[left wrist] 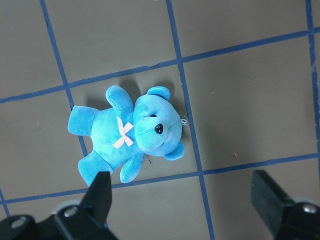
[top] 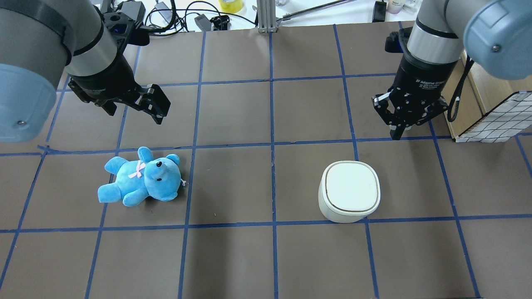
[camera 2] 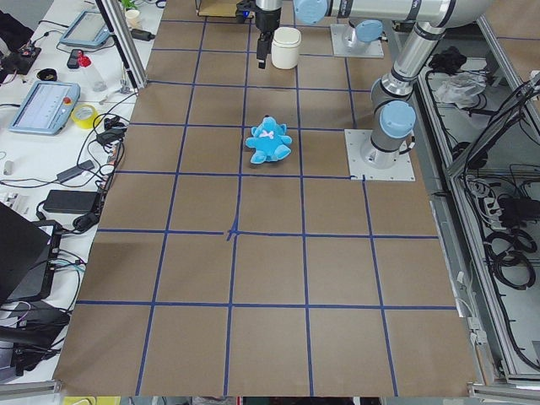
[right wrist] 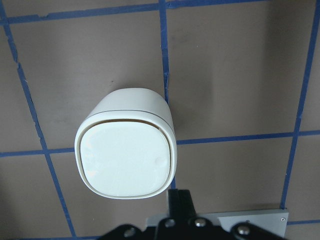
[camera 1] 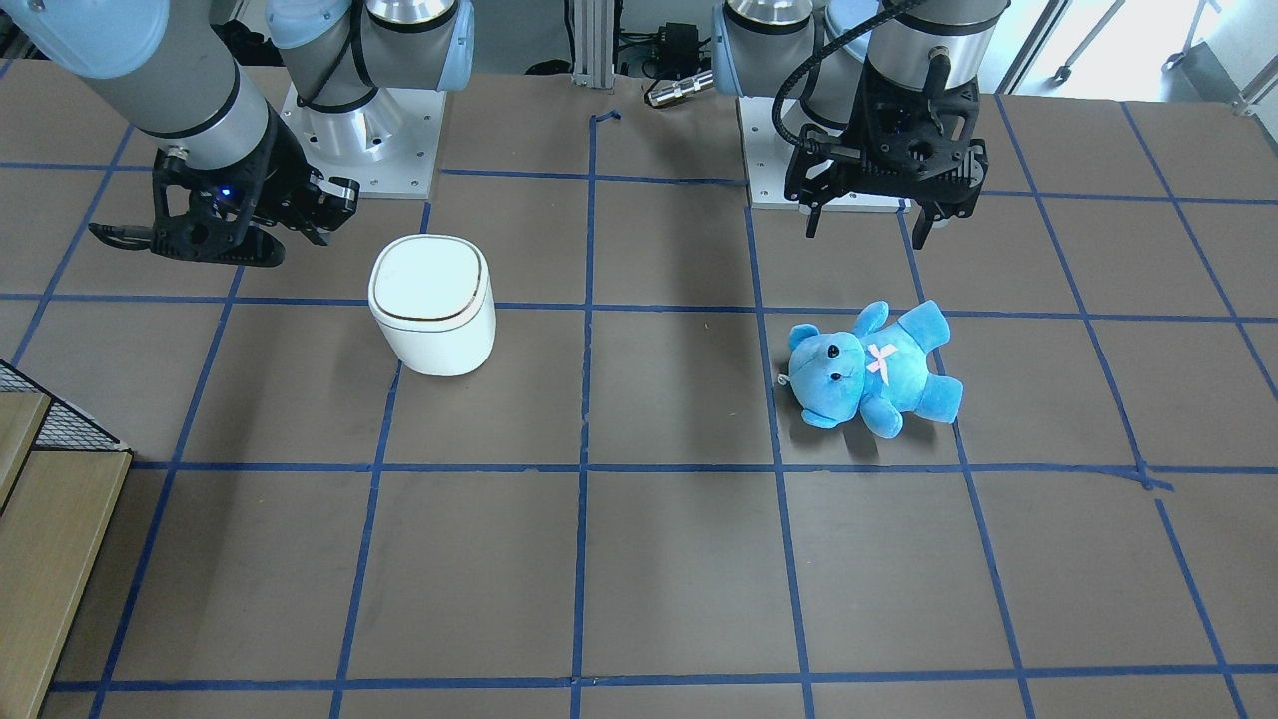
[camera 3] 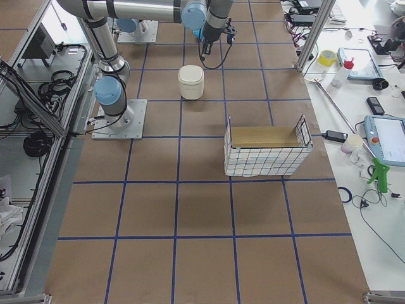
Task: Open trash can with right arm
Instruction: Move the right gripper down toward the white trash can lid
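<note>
The trash can (top: 350,191) is a small white bin with its flat lid shut; it stands on the right half of the table and also shows in the front view (camera 1: 431,305) and the right wrist view (right wrist: 127,155). My right gripper (top: 399,132) hangs above the table, beyond the can and a little to its right, apart from it. Its fingers (right wrist: 178,200) are together and hold nothing; its blue light shows in the front view (camera 1: 200,248). My left gripper (top: 133,107) is open and empty, above the table beyond the blue teddy bear (top: 141,178).
The teddy bear (left wrist: 130,135) lies on its back on the left half of the table. A wire-mesh basket with a cardboard liner (top: 490,120) stands at the right edge, close to the right arm. Blue tape lines grid the brown table.
</note>
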{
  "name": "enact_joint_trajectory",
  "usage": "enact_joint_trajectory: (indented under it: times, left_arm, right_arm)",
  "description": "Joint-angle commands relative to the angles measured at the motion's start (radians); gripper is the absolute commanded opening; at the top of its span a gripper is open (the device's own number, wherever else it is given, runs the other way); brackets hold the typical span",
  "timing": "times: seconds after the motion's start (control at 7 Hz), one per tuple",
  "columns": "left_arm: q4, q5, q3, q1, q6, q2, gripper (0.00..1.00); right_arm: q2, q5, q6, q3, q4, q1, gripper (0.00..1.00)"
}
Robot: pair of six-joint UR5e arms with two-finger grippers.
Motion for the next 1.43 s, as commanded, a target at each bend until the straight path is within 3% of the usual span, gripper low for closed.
enact_joint_trajectory:
  times: [0.0, 0.43, 1.29]
  left_arm:
    - [0.000, 0.000, 0.000, 0.000, 0.000, 0.000, 1.00]
    - [0.000, 0.000, 0.000, 0.000, 0.000, 0.000, 1.00]
    - [0.000, 0.000, 0.000, 0.000, 0.000, 0.000, 1.00]
  right_arm:
    - [0.003, 0.022, -0.003, 0.074, -0.008, 0.000, 0.00]
    - [0.012, 0.043, -0.008, 0.174, -0.058, 0.002, 0.00]
    - [0.021, 0.065, 0.003, 0.268, -0.118, 0.002, 0.00]
